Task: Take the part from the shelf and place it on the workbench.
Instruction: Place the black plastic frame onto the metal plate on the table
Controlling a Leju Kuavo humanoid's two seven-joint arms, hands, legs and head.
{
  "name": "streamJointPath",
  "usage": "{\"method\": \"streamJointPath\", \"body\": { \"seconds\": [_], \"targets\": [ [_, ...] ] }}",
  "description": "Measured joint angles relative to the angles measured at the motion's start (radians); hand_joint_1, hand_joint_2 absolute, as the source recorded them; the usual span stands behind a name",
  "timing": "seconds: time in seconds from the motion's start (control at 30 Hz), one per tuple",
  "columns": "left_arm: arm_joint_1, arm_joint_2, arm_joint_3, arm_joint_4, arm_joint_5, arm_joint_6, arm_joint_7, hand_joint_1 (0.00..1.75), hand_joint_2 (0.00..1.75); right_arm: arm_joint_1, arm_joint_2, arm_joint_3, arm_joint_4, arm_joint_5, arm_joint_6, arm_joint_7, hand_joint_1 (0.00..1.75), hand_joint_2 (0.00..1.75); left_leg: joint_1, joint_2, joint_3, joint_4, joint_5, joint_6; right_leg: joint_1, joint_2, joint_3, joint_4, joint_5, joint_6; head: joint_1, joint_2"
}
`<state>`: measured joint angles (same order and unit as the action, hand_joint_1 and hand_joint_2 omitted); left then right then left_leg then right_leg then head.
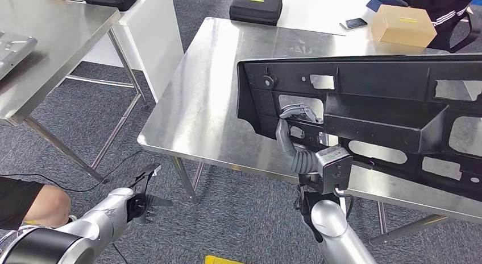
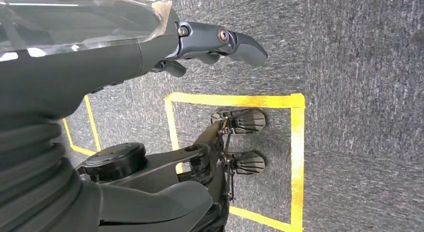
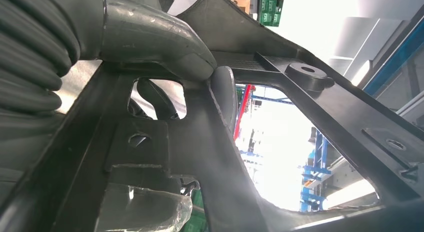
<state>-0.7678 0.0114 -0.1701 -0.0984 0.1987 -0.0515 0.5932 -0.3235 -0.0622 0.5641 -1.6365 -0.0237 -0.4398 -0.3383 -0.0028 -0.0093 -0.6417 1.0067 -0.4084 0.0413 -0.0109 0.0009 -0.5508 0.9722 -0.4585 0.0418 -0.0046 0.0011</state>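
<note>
Part gripped by right hand through cutout, seemingly above workbench.

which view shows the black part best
The head view: the part appears almost whole, held over the workbench by the right robot hand. The right wrist view shows a close-up of its ribs; the left wrist view shows floor.

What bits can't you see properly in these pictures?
- The part: in the head view its far end is cut off by the picture's right edge.
- Whether the part rests on the workbench: the part itself hides its lower edge.
- Right hand: its fingertips show at an opening in the part, but its fingers are partly hidden behind it.
- Phone: too small to read its screen.
- Left hand: hangs over the floor, partly hidden by its cover.
</note>
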Motion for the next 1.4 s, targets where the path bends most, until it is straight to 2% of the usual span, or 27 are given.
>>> {"method": "streamJointPath", "body": {
  "seconds": [0.07,0.13,0.17,0.23,0.3,0.33,0.37,0.43,0.47,0.5,0.57,0.63,0.7,0.77,0.8,0.83,0.87,0.97,1.0,1.1,1.13,1.2,1.27,1.3,1.33,1.37,1.4],
  "targets": [
    [-0.001,0.001,0.000,0.000,0.000,0.000,0.000,0.00,1.75,0.000,0.000,0.000,0.000,0.000,0.000,0.000,1.75,1.75,0.000,0.000,0.002,-0.003,0.003,0.006,0.000,0.000,0.000,0.001,0.001,0.007,0.000,0.000],
    [-0.002,0.000,0.000,0.000,0.000,0.000,0.000,0.00,1.75,-0.001,0.000,0.000,0.000,0.000,0.000,0.000,1.75,1.75,0.005,0.003,0.008,-0.013,0.010,0.013,0.000,0.000,-0.012,0.023,-0.014,0.009,0.001,0.000],
    [-0.003,-0.001,0.000,0.000,0.000,0.000,0.000,0.00,1.75,-0.002,0.000,0.000,0.000,0.000,0.000,0.000,1.75,1.75,0.008,0.005,0.010,-0.017,0.013,0.017,0.000,0.000,-0.029,0.058,-0.034,0.007,0.003,0.000],
    [-0.004,-0.001,0.000,0.000,0.000,0.000,0.000,0.00,1.75,-0.002,-0.001,0.000,0.000,0.001,0.000,0.000,1.75,1.75,0.010,0.007,0.010,-0.019,0.014,0.019,-0.001,0.000,-0.090,0.187,-0.088,0.001,0.007,0.000],
    [-0.002,-0.002,0.000,0.000,0.000,0.000,0.000,0.00,1.75,0.001,-0.002,0.000,0.001,0.001,0.000,0.000,1.75,1.75,0.011,0.007,0.008,-0.019,0.015,0.018,-0.005,0.000,-0.143,0.296,-0.119,0.005,0.008,0.000],
    [-0.001,-0.003,0.000,0.000,0.000,0.000,0.000,0.00,1.75,0.003,-0.003,0.000,0.001,0.001,0.000,0.000,1.75,1.75,0.013,0.007,0.008,-0.018,0.016,0.016,-0.008,0.000,-0.144,0.298,-0.111,0.013,0.008,0.000],
    [0.000,-0.003,0.000,0.000,0.000,0.000,0.000,0.00,1.75,0.003,-0.003,0.000,0.001,0.001,0.000,0.000,1.75,1.75,0.015,0.007,0.008,-0.017,0.017,0.013,-0.013,0.000,-0.125,0.259,-0.088,0.025,0.008,0.000],
    [-0.001,-0.003,0.000,0.000,0.000,0.000,0.000,0.00,1.75,0.002,-0.003,0.000,0.002,0.000,0.000,0.000,1.75,1.75,0.018,0.005,0.004,-0.011,0.017,0.001,-0.021,-0.001,-0.052,0.119,-0.032,0.046,0.010,0.000],
    [-0.002,-0.003,0.000,0.000,0.000,0.000,0.000,0.00,1.75,0.003,-0.003,0.000,0.002,0.000,0.000,0.000,1.75,1.75,0.017,0.004,0.001,-0.008,0.018,-0.007,-0.021,0.002,-0.027,0.069,-0.012,0.047,0.011,0.000],
    [-0.003,-0.002,0.000,0.000,0.000,0.000,0.000,0.00,1.75,0.003,-0.003,0.000,0.002,0.000,0.000,0.000,1.75,1.75,0.015,0.002,-0.004,-0.003,0.019,-0.015,-0.021,0.005,-0.014,0.042,-0.004,0.043,0.012,0.000],
    [-0.003,-0.001,0.000,0.000,0.000,0.000,0.000,0.00,1.75,0.004,-0.003,-0.001,0.002,0.000,0.000,0.000,1.75,1.75,0.014,0.000,-0.010,0.000,0.026,-0.028,-0.019,0.011,-0.022,0.045,-0.001,0.029,0.009,0.000],
    [-0.003,0.000,0.000,0.000,0.000,0.000,0.000,0.00,1.75,0.004,-0.002,-0.001,0.002,0.000,0.000,0.000,1.75,1.75,0.019,0.002,-0.022,0.016,0.009,-0.038,-0.025,0.011,-0.031,0.046,0.005,0.012,0.006,0.000],
    [-0.002,0.000,0.000,0.000,0.000,0.000,0.000,0.00,1.75,0.002,-0.001,-0.001,0.002,0.000,0.000,0.000,1.75,1.75,0.023,0.005,-0.058,0.101,-0.061,-0.046,-0.026,0.010,-0.044,0.045,0.018,-0.011,0.004,0.000],
    [-0.001,0.001,0.000,0.000,0.000,0.001,0.000,0.00,1.75,0.003,0.000,0.000,0.002,0.000,0.000,0.000,1.75,1.75,0.023,0.006,-0.106,0.236,-0.139,-0.050,-0.019,0.009,-0.061,0.046,0.029,-0.027,0.003,0.000],
    [0.001,0.001,0.000,0.000,0.000,0.001,0.000,0.00,1.75,0.004,0.000,0.000,0.002,0.000,0.000,0.000,1.75,1.75,0.023,0.006,-0.117,0.282,-0.157,-0.051,-0.016,0.008,-0.069,0.046,0.035,-0.030,0.003,0.000],
    [0.002,0.001,0.000,0.000,0.000,0.001,0.000,0.00,1.75,0.005,0.000,0.000,0.002,0.000,0.000,0.000,1.75,1.75,0.023,0.006,-0.110,0.292,-0.157,-0.050,-0.014,0.008,-0.077,0.047,0.041,-0.031,0.003,0.000],
    [0.002,0.001,0.000,0.000,0.000,0.001,0.000,0.00,1.75,0.005,0.000,0.000,0.002,0.000,0.000,0.000,1.75,1.75,0.023,0.006,-0.083,0.263,-0.141,-0.047,-0.012,0.008,-0.084,0.047,0.047,-0.030,0.002,0.000],
    [-0.002,0.000,0.000,0.000,0.000,0.001,0.000,0.00,1.75,0.004,0.000,0.000,0.002,0.000,0.000,0.000,1.75,1.75,0.020,0.005,0.052,0.070,-0.088,-0.036,-0.009,0.008,-0.096,0.048,0.061,-0.018,0.003,0.000],
    [-0.003,0.000,0.000,0.000,0.000,0.001,0.000,0.00,1.75,0.004,0.000,0.000,0.002,0.000,0.000,0.000,1.75,1.75,0.016,0.003,0.075,0.034,-0.081,-0.031,-0.008,0.008,-0.098,0.048,0.066,-0.012,0.003,0.000],
    [-0.005,0.000,0.000,-0.001,0.000,0.001,0.000,0.00,1.75,0.002,0.000,-0.001,0.002,0.000,0.000,0.000,1.75,1.75,0.008,0.002,0.073,0.019,-0.066,-0.015,-0.006,0.006,-0.102,0.045,0.079,0.010,0.002,0.000],
    [-0.006,-0.001,0.000,-0.001,0.000,0.001,0.000,0.00,1.75,0.002,-0.001,-0.001,0.002,0.000,0.000,0.000,1.75,1.75,0.009,0.004,0.069,0.013,-0.058,-0.007,-0.006,0.005,-0.109,0.052,0.072,0.014,0.002,0.000],
    [-0.008,-0.003,0.000,-0.001,0.000,0.001,0.000,0.00,1.75,0.001,-0.002,-0.001,0.002,0.000,0.000,0.000,1.75,1.75,0.013,0.008,0.054,0.005,-0.037,0.009,-0.005,0.004,-0.139,0.118,0.016,0.009,0.006,0.000],
    [-0.009,-0.003,0.000,-0.001,0.000,0.000,0.000,0.00,1.75,0.001,-0.002,-0.001,0.002,0.000,0.000,0.000,1.75,1.75,0.012,0.010,0.028,0.005,-0.017,0.015,-0.005,0.004,-0.184,0.253,-0.063,0.003,0.009,0.000],
    [-0.008,-0.003,0.000,-0.001,0.000,0.000,0.000,0.00,1.75,0.001,-0.003,-0.001,0.002,0.000,0.000,0.000,1.75,1.75,0.011,0.010,0.013,0.006,-0.006,0.015,-0.005,0.004,-0.197,0.312,-0.087,0.007,0.010,0.000],
    [-0.007,-0.004,0.000,-0.001,0.000,0.000,0.000,0.00,1.75,0.001,-0.003,-0.001,0.002,0.000,0.000,0.000,1.75,1.75,0.011,0.011,-0.001,0.006,0.004,0.014,-0.005,0.004,-0.196,0.343,-0.094,0.014,0.011,0.000],
    [-0.005,-0.004,0.000,-0.001,0.000,0.000,0.000,0.00,1.75,0.001,-0.003,-0.001,0.002,0.000,0.000,0.000,1.75,1.75,0.012,0.012,-0.013,0.007,0.014,0.012,-0.006,0.004,-0.174,0.332,-0.085,0.024,0.011,0.000],
    [-0.005,-0.004,0.000,-0.001,0.000,0.000,0.000,0.00,1.75,0.001,-0.004,-0.001,0.002,0.000,0.000,0.000,1.75,1.75,0.012,0.012,-0.025,0.007,0.023,0.009,-0.007,0.003,-0.133,0.284,-0.067,0.033,0.011,0.000]
  ]
}}
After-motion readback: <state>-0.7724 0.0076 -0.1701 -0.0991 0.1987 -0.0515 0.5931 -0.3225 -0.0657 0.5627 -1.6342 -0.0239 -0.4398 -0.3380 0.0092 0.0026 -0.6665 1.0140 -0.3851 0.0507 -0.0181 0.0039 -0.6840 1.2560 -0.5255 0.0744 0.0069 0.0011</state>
